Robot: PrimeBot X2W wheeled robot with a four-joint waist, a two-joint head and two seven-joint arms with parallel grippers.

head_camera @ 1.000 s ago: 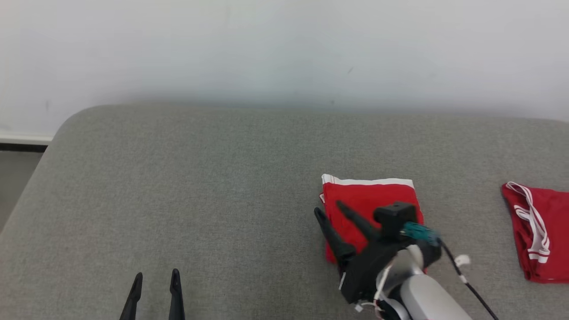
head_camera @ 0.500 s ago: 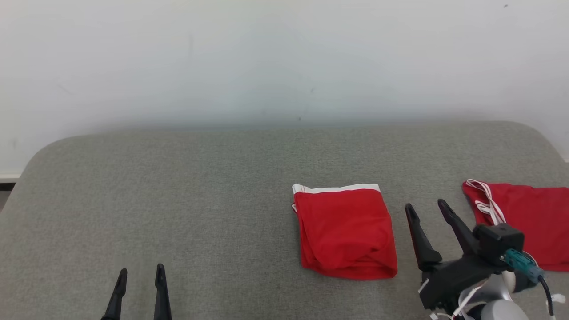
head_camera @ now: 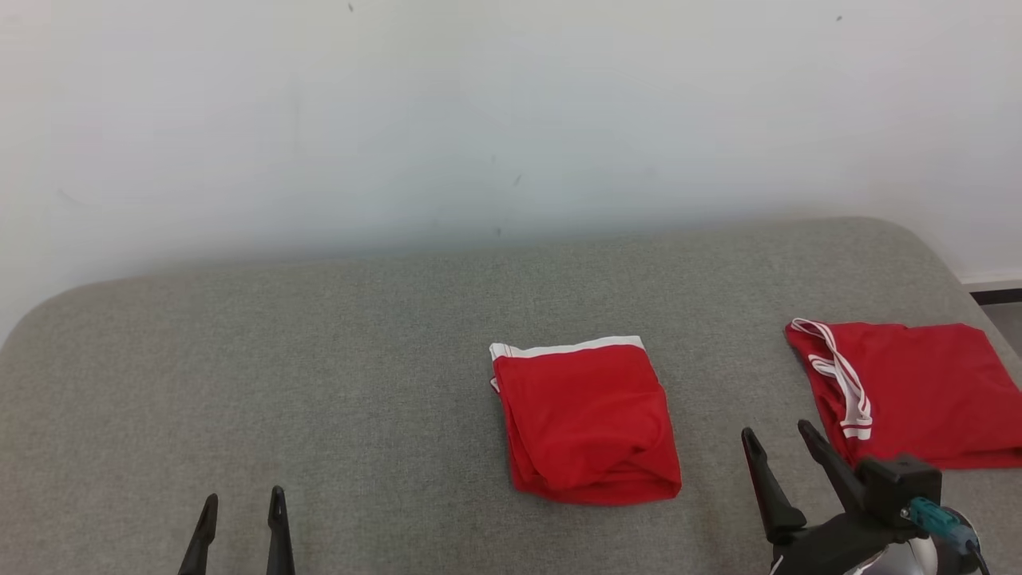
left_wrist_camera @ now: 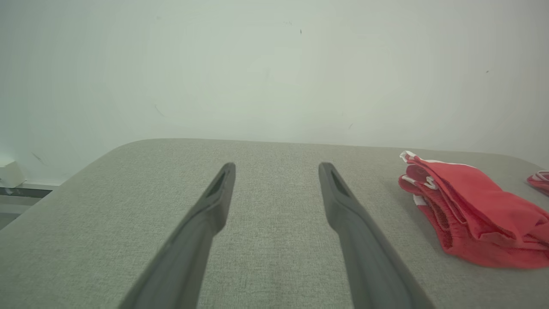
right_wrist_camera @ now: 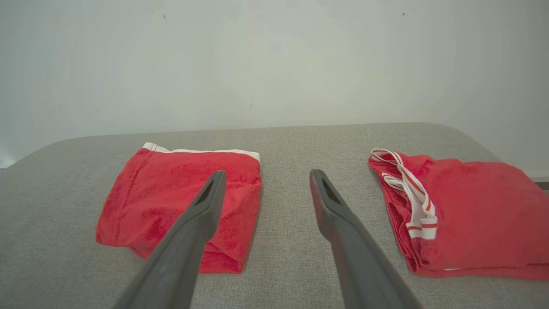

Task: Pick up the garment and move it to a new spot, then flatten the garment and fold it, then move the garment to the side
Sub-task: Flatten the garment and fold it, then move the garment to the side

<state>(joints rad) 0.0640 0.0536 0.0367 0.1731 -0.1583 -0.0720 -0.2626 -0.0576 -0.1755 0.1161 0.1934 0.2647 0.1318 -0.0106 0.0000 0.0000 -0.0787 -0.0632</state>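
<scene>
The garment (head_camera: 587, 423), red with a white waistband, lies folded into a small rectangle on the grey padded surface (head_camera: 319, 359), right of centre. It also appears in the left wrist view (left_wrist_camera: 472, 214) and the right wrist view (right_wrist_camera: 180, 206). My right gripper (head_camera: 774, 431) hovers just right of it, open and empty, its fingers pointing between the two red pieces (right_wrist_camera: 266, 174). At the lower left my left gripper (head_camera: 243, 495) is open with nothing in it, well away from the cloth (left_wrist_camera: 278, 165).
A second red garment (head_camera: 910, 391) with white striped straps lies folded at the far right, near the surface's rounded corner (right_wrist_camera: 463, 214). A pale wall runs behind the surface. Bare grey padding stretches to the left.
The right gripper, earlier hovering over the garment's left part, has opened fully and drawn off to its right. The head camera has turned right, shifting the whole picture.
</scene>
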